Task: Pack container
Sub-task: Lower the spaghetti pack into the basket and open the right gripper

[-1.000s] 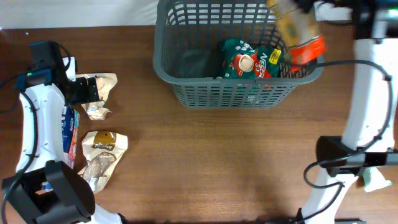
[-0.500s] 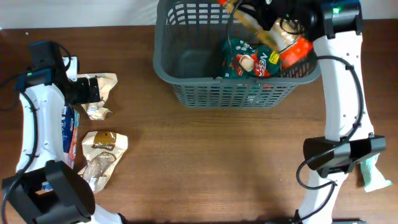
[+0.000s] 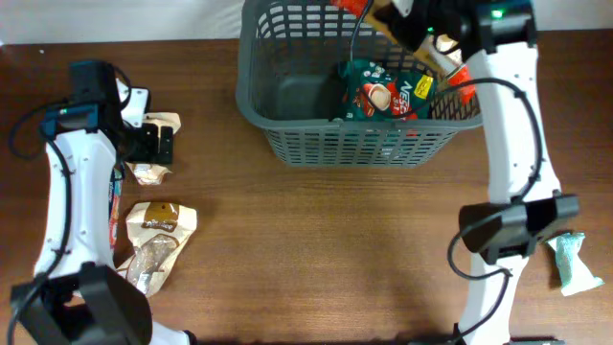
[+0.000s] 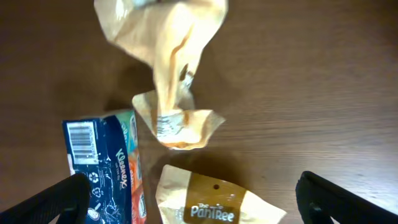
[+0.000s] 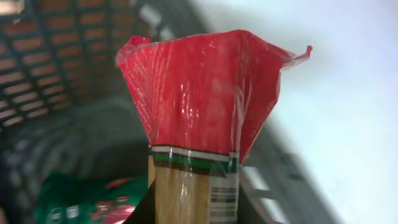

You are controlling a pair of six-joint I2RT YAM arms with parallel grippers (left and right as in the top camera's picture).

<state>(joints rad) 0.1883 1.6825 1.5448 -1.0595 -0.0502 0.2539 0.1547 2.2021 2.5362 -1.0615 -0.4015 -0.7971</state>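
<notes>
Container point(image 3: 251, 96) sits directly under right pincer point(image 3: 421, 34), which is clamped on a red-ended packet point(image 5: 199, 99). Lower past the rim before release, beside the green packet point(image 3: 383, 91) below it. Left pincer point(image 3: 158, 144) spread wide, empty, tan packet point(image 4: 168, 62) just ahead.

Upright red-topped packet point(image 5: 199, 118) centre frame; blurred lattice container point(image 5: 56, 68) behind; green packet point(image 5: 74, 199) lower left.

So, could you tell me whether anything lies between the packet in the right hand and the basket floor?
Nothing covers the open top of the basket. Inside, a green packet lies on the right half of the floor, roughly under the red-ended packet that the right hand holds. The left half is bare.
</notes>
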